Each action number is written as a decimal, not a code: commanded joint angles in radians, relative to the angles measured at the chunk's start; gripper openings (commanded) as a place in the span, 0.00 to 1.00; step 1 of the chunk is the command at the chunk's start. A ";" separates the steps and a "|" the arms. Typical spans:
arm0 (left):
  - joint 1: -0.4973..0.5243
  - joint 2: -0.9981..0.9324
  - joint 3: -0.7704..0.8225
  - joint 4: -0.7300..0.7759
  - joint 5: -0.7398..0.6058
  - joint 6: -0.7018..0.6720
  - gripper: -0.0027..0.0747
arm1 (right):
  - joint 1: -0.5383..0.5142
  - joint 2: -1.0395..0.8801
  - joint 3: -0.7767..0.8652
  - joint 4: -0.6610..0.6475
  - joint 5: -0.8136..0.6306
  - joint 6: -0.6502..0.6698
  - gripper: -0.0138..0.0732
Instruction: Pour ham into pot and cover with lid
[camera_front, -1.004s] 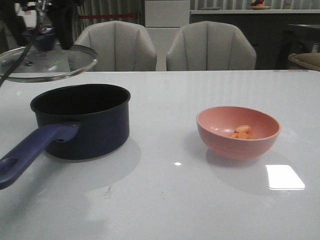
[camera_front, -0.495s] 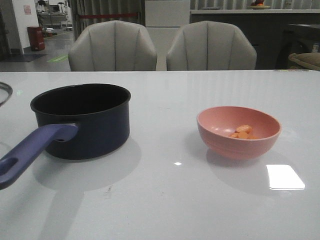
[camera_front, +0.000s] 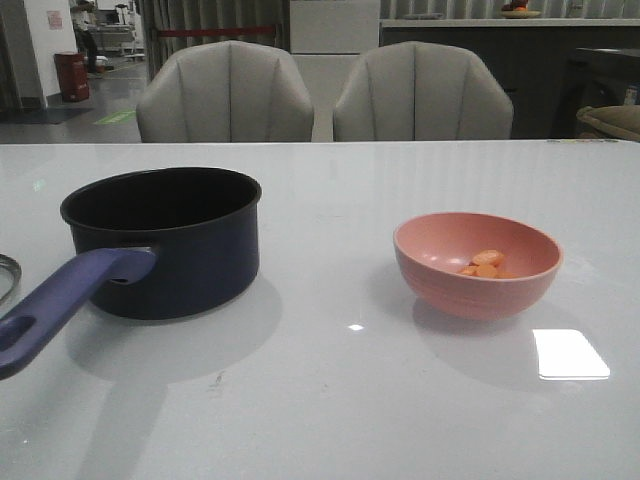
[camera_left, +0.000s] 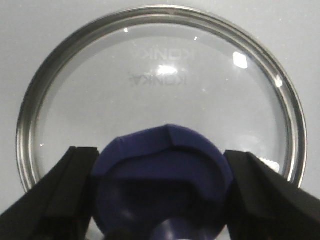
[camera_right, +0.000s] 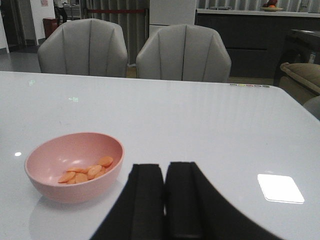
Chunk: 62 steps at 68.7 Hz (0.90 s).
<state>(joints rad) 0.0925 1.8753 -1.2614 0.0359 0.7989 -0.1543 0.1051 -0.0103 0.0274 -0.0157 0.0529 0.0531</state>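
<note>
Only our left wrist view shows the lid (camera_left: 160, 95) whole: clear glass, thin metal rim, lying flat on the desk (camera_left: 30, 30). Our left fingers (camera_left: 161, 197) stand either side of its dark blue knob (camera_left: 162, 165); we cannot tell whether they press it. In the front view just a sliver of rim shows at the left edge, beside the pot (camera_front: 165, 240), whose black inside looks empty. The ham (camera_right: 86, 172), thin orange slices, lies in the pink bowl (camera_right: 55, 150), near our right fingers (camera_right: 164, 200), which are closed together on nothing.
</note>
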 joint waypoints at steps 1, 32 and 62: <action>0.000 -0.036 -0.028 -0.009 -0.033 0.000 0.60 | 0.000 -0.020 -0.006 -0.003 -0.076 -0.002 0.33; 0.000 -0.129 -0.032 -0.007 -0.033 0.049 0.79 | 0.000 -0.020 -0.006 -0.003 -0.076 -0.002 0.33; -0.046 -0.558 0.077 -0.036 -0.128 0.122 0.79 | 0.000 -0.020 -0.006 -0.003 -0.076 -0.002 0.33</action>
<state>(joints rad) 0.0709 1.4384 -1.2003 0.0130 0.7526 -0.0400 0.1051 -0.0103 0.0274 -0.0157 0.0529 0.0531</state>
